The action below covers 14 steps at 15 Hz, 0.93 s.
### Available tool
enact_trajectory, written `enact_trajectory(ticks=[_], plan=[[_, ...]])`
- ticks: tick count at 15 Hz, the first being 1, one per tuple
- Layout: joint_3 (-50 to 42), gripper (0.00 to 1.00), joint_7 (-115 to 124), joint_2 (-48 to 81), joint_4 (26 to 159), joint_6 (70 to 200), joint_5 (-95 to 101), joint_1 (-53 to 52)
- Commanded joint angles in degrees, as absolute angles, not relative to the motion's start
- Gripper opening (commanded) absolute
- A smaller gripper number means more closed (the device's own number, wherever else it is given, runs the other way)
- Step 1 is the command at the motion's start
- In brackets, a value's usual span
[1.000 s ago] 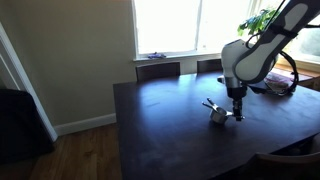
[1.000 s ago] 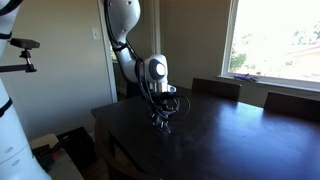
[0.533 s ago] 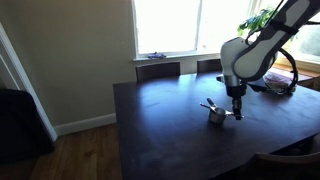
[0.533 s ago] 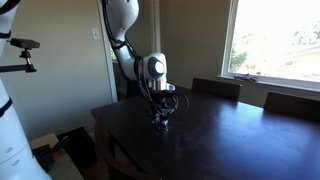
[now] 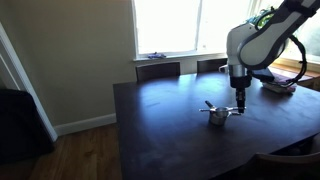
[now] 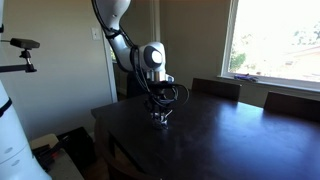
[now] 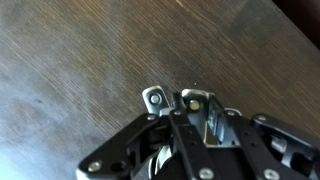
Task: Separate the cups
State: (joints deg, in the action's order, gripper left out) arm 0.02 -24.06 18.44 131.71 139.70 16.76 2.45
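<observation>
My pincer (image 5: pixel 240 107) has come up off the dark wooden table (image 5: pixel 160 135) in the last second. It was down level with the small shiny silver metal measuring cups (image 5: pixel 216 113), and now it hangs a little above them and just to one side. In an exterior view, pincer (image 6: pixel 160 107) and cups (image 6: pixel 160 119) line up, one over the other.

The cups lie on the table top, nearer the edge where my arm stands than the opposite edge, and clear of the corners. One long flat handle points up and away from the bowls.

As I rose, the jaws drew in. In the wrist view my pincer (image 7: pixel 173 98) is only partly closed, most likely stopped by something between the metal fingertips (image 7: pixel 155 100). A bright strip glints beside them, but I cannot tell whether it is a handle nipped there.

If I did catch one, I judge this lift to be the start of pulling one cup free. If not, the cups are still nested and I must go down again.
</observation>
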Motion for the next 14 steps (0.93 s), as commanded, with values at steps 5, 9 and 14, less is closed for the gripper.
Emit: enact_trajectory(ticks=[5,9,14], plan=[[0.4,0.07,-31.3,7.2,135.4,137.7,7.5,5.7],[-0.5,0.07,-33.2,4.6,135.0,137.1,3.3,6.6],[-1.2,0.64,-36.4,5.9,132.5,131.2,4.2,5.9]])
